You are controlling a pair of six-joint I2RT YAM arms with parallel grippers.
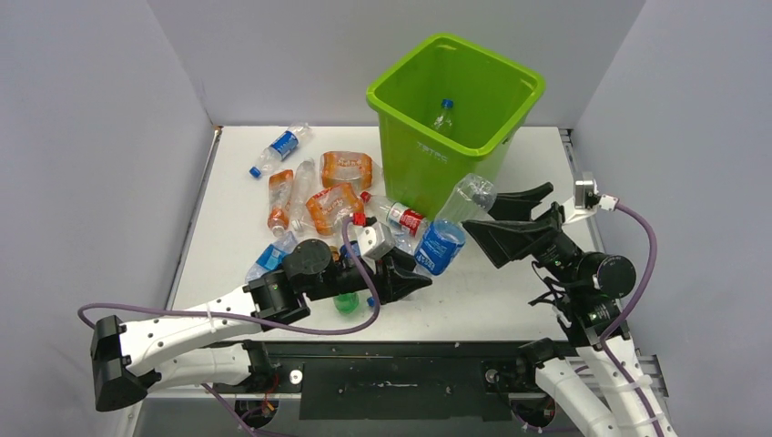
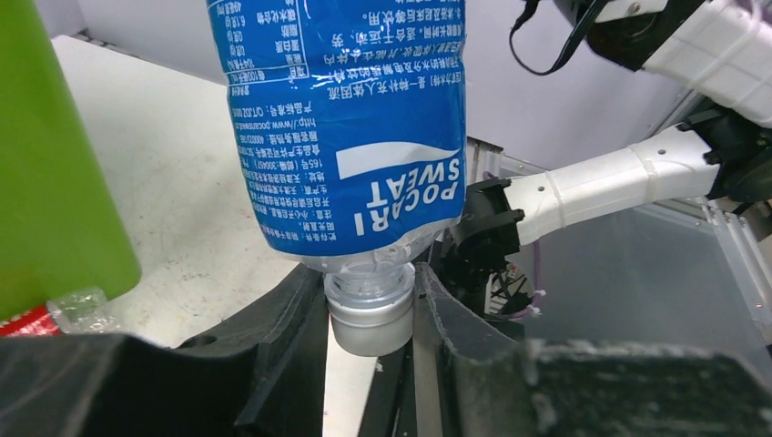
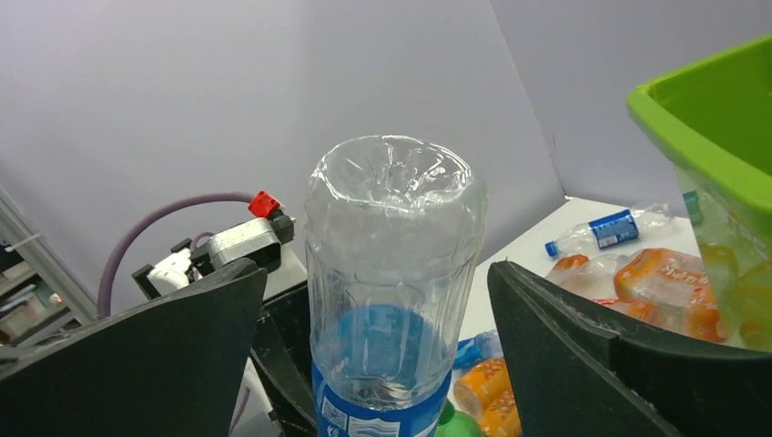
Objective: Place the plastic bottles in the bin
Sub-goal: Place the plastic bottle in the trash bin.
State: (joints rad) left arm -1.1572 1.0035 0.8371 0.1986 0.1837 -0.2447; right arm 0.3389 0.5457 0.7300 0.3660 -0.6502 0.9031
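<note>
left pincer (image 2: 370, 309) is clamped on the grey cap (image 2: 370, 319) of a clear plastic bottle w/ blue label (image 2: 346, 137). both fingers press the cap's sides and the body sticks straight out past the tips. right pincer (image 3: 378, 273) is spread wide, w/ the bottle's clear base (image 3: 391, 218) sitting in the gap. there's daylight on both sides and neither finger touches it.

reads like a hand-over mid-air, imo. bottle spans from one pincer to the other, cap end gripped and base end free, so only the left arm carries it. a cap grip leaves the long body loose to swing, prob. why the right jaws bracket the base.

tall lime-green plastic bin (image 1: 423, 173) stands just beyond the right pincer (image 1: 482, 214) tips, off to their inner side. for the left pincer (image 1: 414, 273) it's off to the left, beside the held bottle (image 1: 443, 241). one small bottle (image 1: 443, 116) lies inside the bin already.

remaining crushed bottles (image 1: 319, 205), orange- and blue-labelled, are heaped on the white tabletop (image 1: 492, 291) around and behind the left pincer's wrist. most are on its outer side and none near the right pincer. task is early, most bottles not yet binned.
</note>
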